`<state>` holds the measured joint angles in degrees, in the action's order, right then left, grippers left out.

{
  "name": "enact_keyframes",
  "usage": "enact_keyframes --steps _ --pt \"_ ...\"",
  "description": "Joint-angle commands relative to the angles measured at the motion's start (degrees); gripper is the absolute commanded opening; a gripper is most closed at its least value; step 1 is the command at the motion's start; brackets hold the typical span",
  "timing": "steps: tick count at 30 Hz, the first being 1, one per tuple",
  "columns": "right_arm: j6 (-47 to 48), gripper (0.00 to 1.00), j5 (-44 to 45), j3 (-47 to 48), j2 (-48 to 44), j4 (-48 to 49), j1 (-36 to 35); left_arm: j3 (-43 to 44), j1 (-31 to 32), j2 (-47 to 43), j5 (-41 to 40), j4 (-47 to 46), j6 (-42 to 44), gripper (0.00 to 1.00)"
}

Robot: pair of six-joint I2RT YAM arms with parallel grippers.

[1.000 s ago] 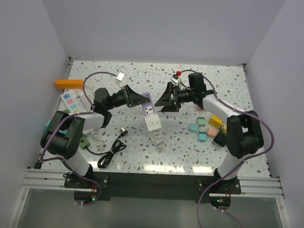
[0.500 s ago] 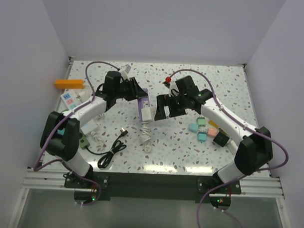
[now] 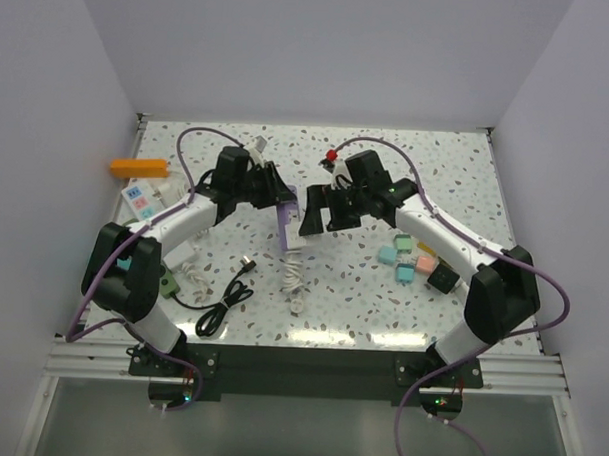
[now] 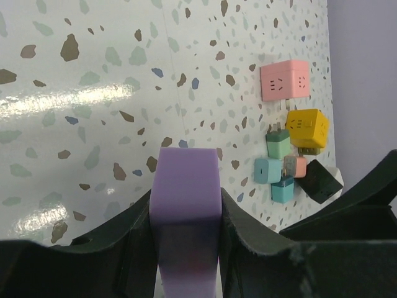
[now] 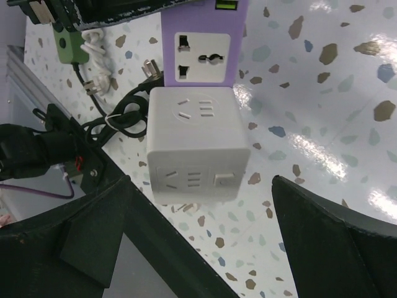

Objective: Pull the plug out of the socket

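Over speckled table (image 3: 382,311), left fingers (image 4: 133,245) clamp purple socket (image 4: 186,211); right fingers (image 5: 322,239) spread around white plug (image 5: 197,143).

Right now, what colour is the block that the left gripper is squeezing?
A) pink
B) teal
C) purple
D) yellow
C: the left wrist view shows the purple rectangular socket block clamped in the left gripper, with a black finger pressing on each side of it.
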<state>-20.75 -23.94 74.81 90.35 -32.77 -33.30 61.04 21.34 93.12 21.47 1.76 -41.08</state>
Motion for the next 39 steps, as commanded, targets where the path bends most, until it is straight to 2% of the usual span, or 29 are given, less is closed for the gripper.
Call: enact_keyframes --steps 1,6,7,9,10,14,17,18,20,23,25,28,29,31,32,34,35,36,39 --pt "-3.0 0.98 -5.1 -0.1 1.9 6.6 -1.3 2.0 1.0 -0.5 1.1 -2.0 -1.8 0.00" --pt "-1.9 0.98 -0.6 1.7 6.8 3.5 -3.7 1.8 1.5 -1.2 1.8 -3.3 -3.4 0.00" --pt "-2.0 0.88 0.4 1.6 7.3 3.0 -3.9 1.9 1.5 -1.4 1.9 -3.5 -3.6 0.00" --pt "-2.0 0.75 0.0 1.0 7.7 3.2 -4.0 2.3 1.6 -1.9 1.9 -3.5 -3.8 0.00" --pt "-2.0 0.54 -0.3 0.3 7.8 3.3 -4.0 2.5 1.6 -1.9 2.1 -3.5 -3.8 0.00" --pt "-2.8 0.00 -0.1 -1.4 5.1 5.0 -4.0 2.5 1.6 -2.3 2.5 -3.1 -3.5 0.01" --pt "-3.1 0.00 -0.1 -0.3 3.3 5.1 -4.0 0.8 1.9 -2.8 3.8 -3.7 -3.1 0.30" --pt "-3.2 0.00 0.6 0.2 3.1 5.0 -4.0 -0.8 2.0 -3.5 4.0 -3.8 -3.2 0.49" --pt "-3.3 0.00 1.9 2.0 2.6 5.1 -3.9 -3.7 3.1 -5.0 4.1 -5.1 -3.4 0.66" --pt "-3.5 0.00 2.2 3.5 3.0 5.0 -3.7 -7.1 5.1 -6.4 4.1 -7.1 -4.1 0.73" --pt "-3.3 0.00 1.4 5.4 3.6 4.3 -3.7 -8.6 6.6 -6.7 3.7 -8.8 -5.1 0.73" --pt "-3.5 0.00 -0.9 6.6 4.1 4.8 -3.6 -10.3 7.8 -6.9 2.7 -11.0 -6.2 0.67" --pt "-3.6 0.00 -1.8 6.8 4.3 5.0 -3.6 -10.4 7.9 -6.6 2.5 -11.3 -6.3 0.59" --pt "-3.6 0.00 -4.1 7.0 4.4 5.1 -3.6 -10.1 8.2 -6.0 1.6 -11.4 -6.1 0.51" --pt "-3.6 0.00 -4.2 7.0 4.5 4.9 -3.5 -9.5 8.2 -5.5 1.2 -11.4 -5.9 0.37" --pt "-3.8 0.00 -4.8 6.7 4.1 4.4 -3.7 -8.7 8.2 -5.0 -0.5 -10.2 -4.9 0.23" --pt "-3.9 0.00 -3.8 6.5 3.7 4.3 -3.6 -8.0 8.2 -4.4 -0.8 -9.9 -4.7 0.08" --pt "-3.8 0.00 -3.5 6.1 3.3 4.1 -3.6 -7.6 8.2 -4.0 -1.3 -9.7 -4.2 0.02" --pt "-3.9 0.00 -0.9 6.0 3.1 2.7 -3.5 -6.7 8.2 -2.5 -2.7 -7.4 -2.8 0.00"
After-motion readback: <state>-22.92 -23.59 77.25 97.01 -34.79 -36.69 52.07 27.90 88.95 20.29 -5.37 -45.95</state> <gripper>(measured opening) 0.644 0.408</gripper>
